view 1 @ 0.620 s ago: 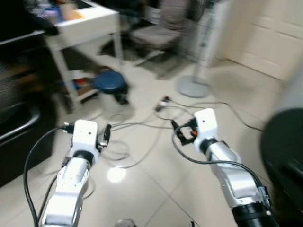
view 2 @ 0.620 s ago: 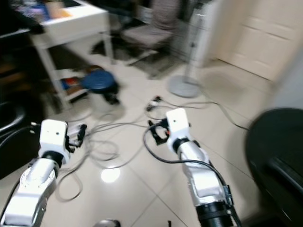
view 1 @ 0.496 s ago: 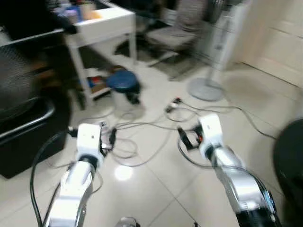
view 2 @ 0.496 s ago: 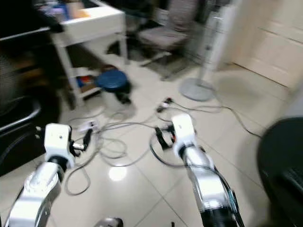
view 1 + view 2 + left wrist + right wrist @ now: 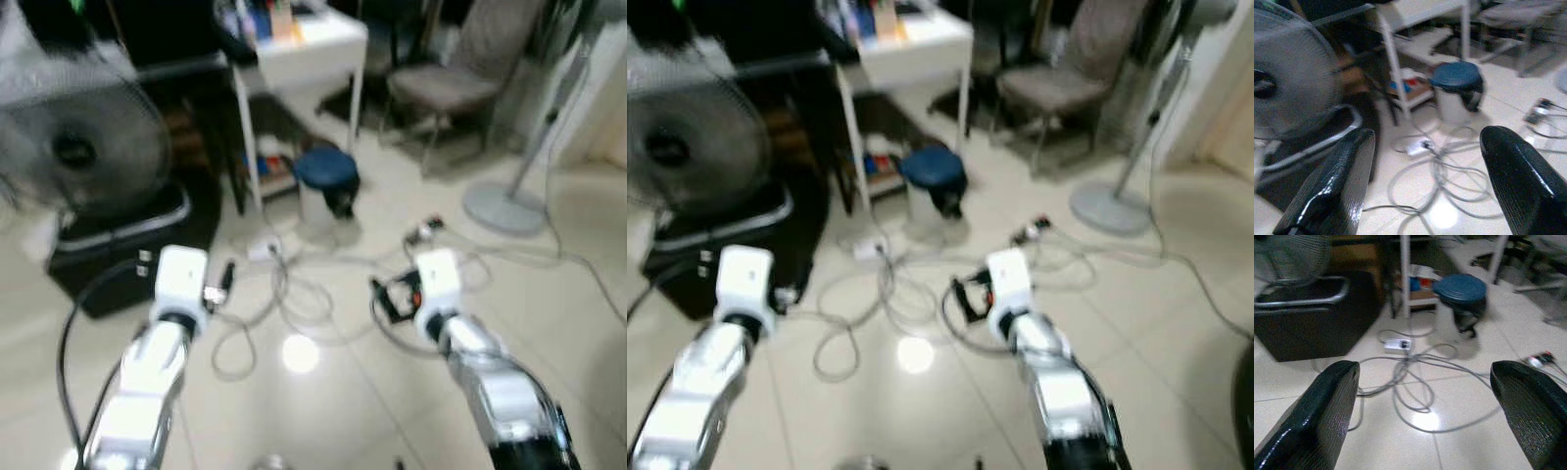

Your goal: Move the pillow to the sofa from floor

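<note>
Both silver arms reach forward over a glossy tiled floor. My left gripper (image 5: pixel 1425 142) is open, its two black fingers (image 5: pixel 1337 181) wide apart with nothing between them, above loose cables. My right gripper (image 5: pixel 1422 372) is open too, nothing between its fingers (image 5: pixel 1317 416), and it hangs over the same tangle of cables. In the left eye view the left arm (image 5: pixel 147 362) is at the lower left and the right arm (image 5: pixel 480 372) at the lower right.
Grey cables (image 5: pixel 294 294) and a white power strip (image 5: pixel 263 250) lie on the floor ahead. Beyond them stand a blue-lidded bin (image 5: pixel 326 176), a white table (image 5: pixel 294 49), a chair (image 5: pixel 451 83) and a fan stand's round base (image 5: pixel 505 208). At the left a fan (image 5: pixel 73 147) rises over a black box (image 5: pixel 127 245).
The camera has swung to the left: the fan and black box have come into view and the dark shape at the right has gone out. Both arms keep their pose.
</note>
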